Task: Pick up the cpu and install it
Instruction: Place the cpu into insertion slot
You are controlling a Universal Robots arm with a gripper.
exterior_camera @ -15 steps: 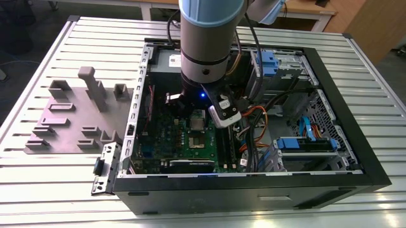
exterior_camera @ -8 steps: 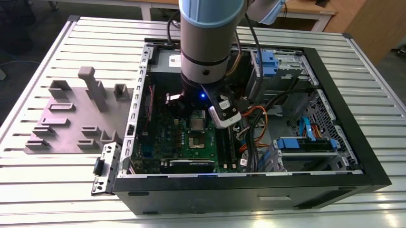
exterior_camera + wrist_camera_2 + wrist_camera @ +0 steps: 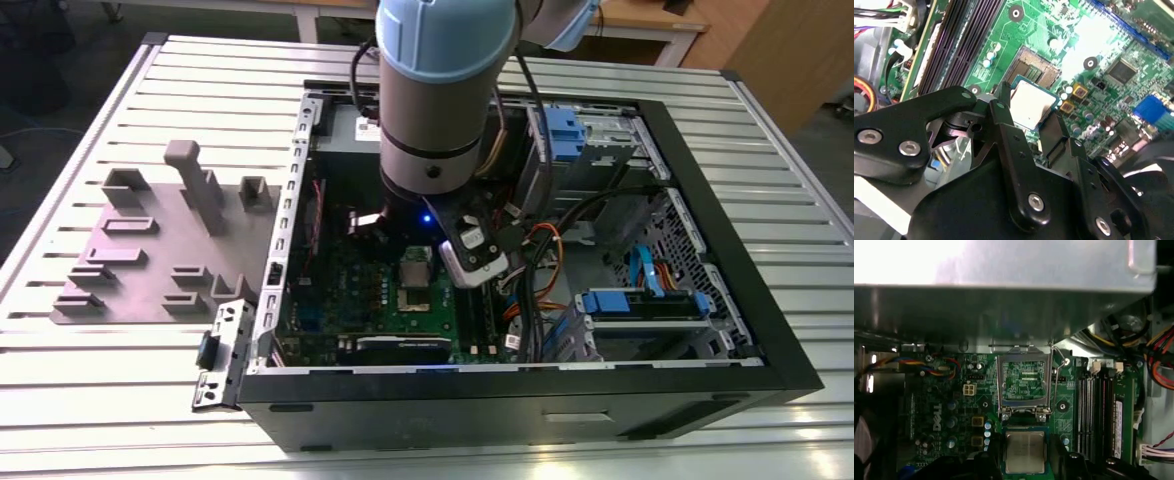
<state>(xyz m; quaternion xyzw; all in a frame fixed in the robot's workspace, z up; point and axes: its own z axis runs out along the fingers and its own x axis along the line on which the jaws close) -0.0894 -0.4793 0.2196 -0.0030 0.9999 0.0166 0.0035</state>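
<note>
The cpu is seen clenched between the jaws, held low over the motherboard. The open socket lies just beyond the jaws. The placing step is judged in hand, and square alignment is called for.

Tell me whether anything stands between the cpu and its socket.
Nothing visible does. The small square silvery cpu is gripped by the black end effector, and the silver rectangular socket frame beside it has its dark centre uncovered.

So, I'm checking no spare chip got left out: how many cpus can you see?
1. The cpu is gripped in the claw, near the open socket; others could be hidden.
</note>
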